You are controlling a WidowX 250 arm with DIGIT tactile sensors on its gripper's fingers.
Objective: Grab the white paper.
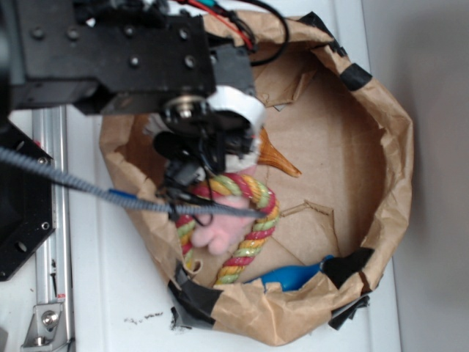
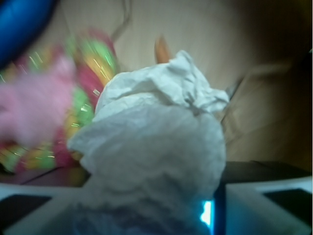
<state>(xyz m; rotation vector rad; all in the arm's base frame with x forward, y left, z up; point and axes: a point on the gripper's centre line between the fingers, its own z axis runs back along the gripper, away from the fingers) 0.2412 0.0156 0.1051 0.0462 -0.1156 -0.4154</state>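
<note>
Brown bag [image 1: 381, 183], white paper [image 2: 156, 147] inside

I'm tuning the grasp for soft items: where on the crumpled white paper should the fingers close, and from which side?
Close on the white paper across its bulging middle, coming straight down from above into the brown paper bag. The wad is soft and wrinkled all over, so any squeeze there should bite. The rope toy and pink plush crowd one side, so side approaches look worse.
</note>
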